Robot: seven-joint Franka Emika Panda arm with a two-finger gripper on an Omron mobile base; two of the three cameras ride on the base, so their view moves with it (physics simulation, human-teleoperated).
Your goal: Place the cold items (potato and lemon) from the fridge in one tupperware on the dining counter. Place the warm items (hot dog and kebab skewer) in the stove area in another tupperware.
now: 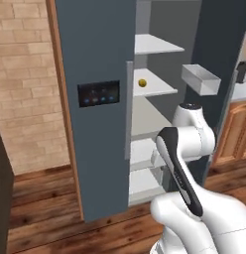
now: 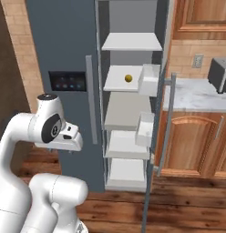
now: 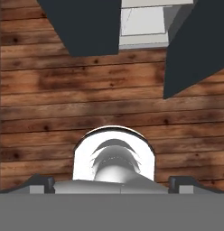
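Small round yellow lemon (image 1: 142, 83) resting on a white fridge shelf (image 1: 162, 90), the second shelf from the top, near that shelf's middle; the same lemon (image 2: 128, 78) appears in the right base view, just left of a white door bin (image 2: 150, 78). The tall dark grey fridge (image 1: 92, 59) stands with one door swung open, exposing the shelves. The two-finger gripper (image 3: 112, 184) hangs low in front of the fridge and points down at the brown wooden plank floor (image 3: 50, 113), its dark fingertips (image 3: 41, 182) spread wide at the bottom corners of the hand view with nothing between them. The governing relation: the lemon lies above and forward of the gripper, inside the compartment, so the hand must probably rise and turn from floor-facing to shelf-facing before any reach. The potato cannot be made out on the shelves.
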